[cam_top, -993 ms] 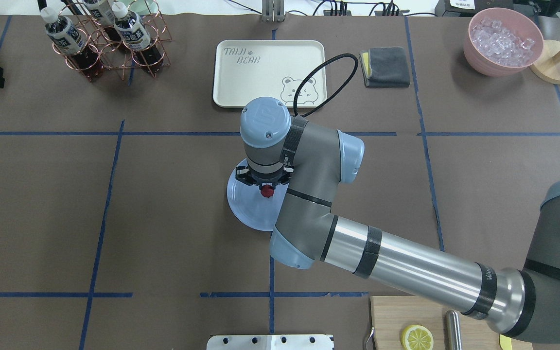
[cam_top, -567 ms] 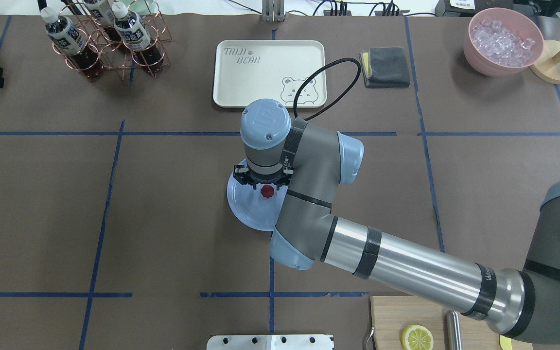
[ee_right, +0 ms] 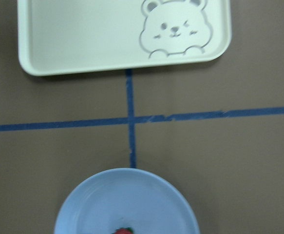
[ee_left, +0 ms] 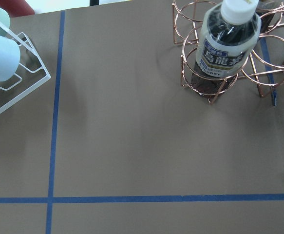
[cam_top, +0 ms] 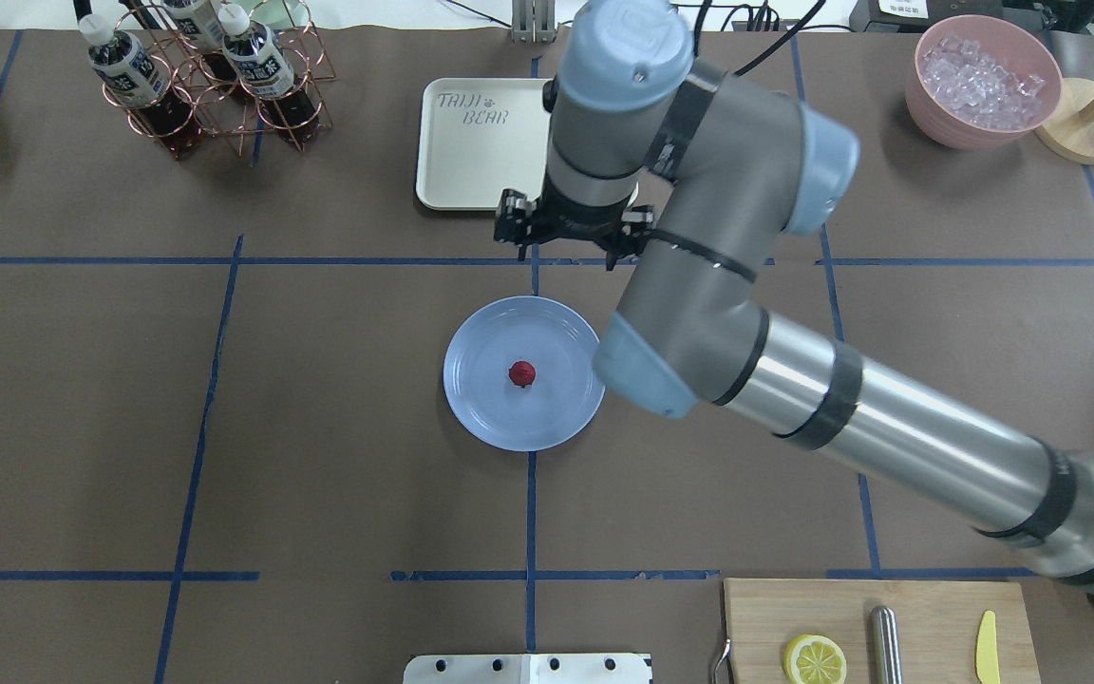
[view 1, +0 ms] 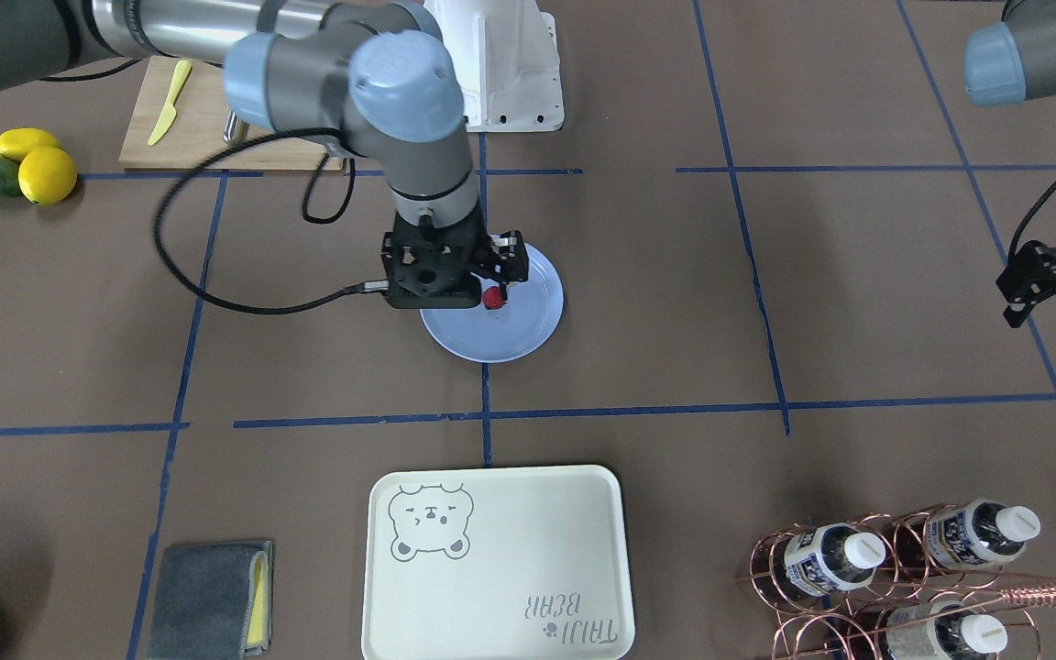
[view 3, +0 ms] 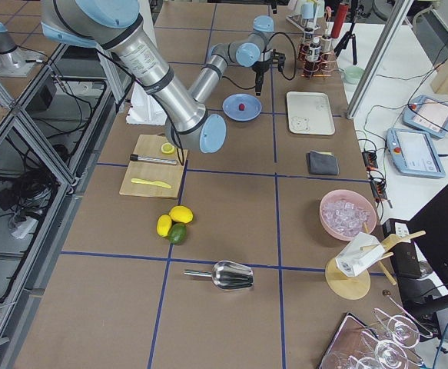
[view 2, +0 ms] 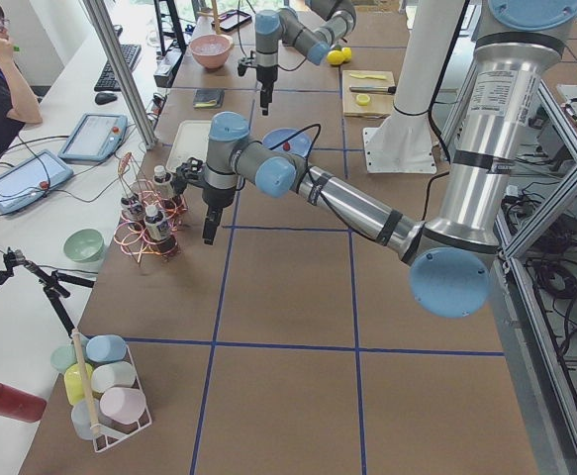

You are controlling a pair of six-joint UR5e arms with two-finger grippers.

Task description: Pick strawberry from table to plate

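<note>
Right gripper hangs high over plate, jaws spread, holding nothing. Strawberry lies loose near plate centre, not straight below gripper. Placement looks complete. Right arm nearer; left gripper well apart, open and empty.

Light: bright and even, falling from above across the whole table.
Shadows: faint and soft-edged. In the right wrist view a thin dark one runs along the near edge of the tray; a pale one hugs the rim of the plate.
Glare: long white streaks on the metal tube of the right arm; a mild sheen on the plate.
Blur: the right wrist view is soft all over, and the strawberry at its bottom edge is smeared. The left wrist view is crisp, the bottle label readable.
Distortion: both side views are wide-angle, and the posts lean at the edges.
</note>
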